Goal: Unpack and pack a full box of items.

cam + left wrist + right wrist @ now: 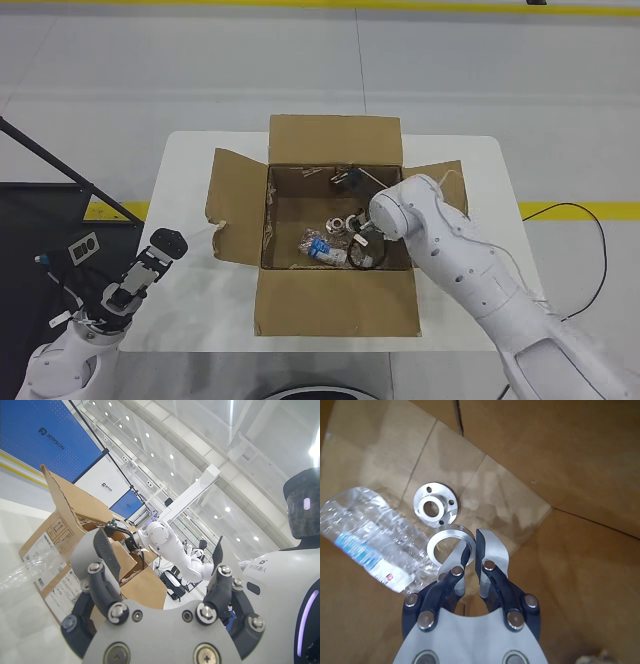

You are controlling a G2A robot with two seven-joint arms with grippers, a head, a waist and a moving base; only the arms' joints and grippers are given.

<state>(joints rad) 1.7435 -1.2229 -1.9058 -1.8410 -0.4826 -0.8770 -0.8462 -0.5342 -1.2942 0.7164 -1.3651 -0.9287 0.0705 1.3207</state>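
Our right fingers (479, 547) pinch the metal ring (450, 530) by its rim inside the box (335, 300). We think it is hard, heavy and slippery. Our left fingers (105, 552) hang open.

Open cardboard box (335, 240) at the middle of the table (185, 180), four flaps folded outward; entry is from above. The right arm (440, 240) crosses the right wall and takes up the right half of the opening. Its right gripper (472, 546) pinches a metal ring (445, 540), which is hemmed in by a plastic bottle (362, 535) and a flanged disc (435, 505) just beside it. Bare cardboard floor (290, 215) runs along the left wall. The left gripper (161, 538), jaws spread, sits by the table's left edge, apart from the left flap (235, 205).
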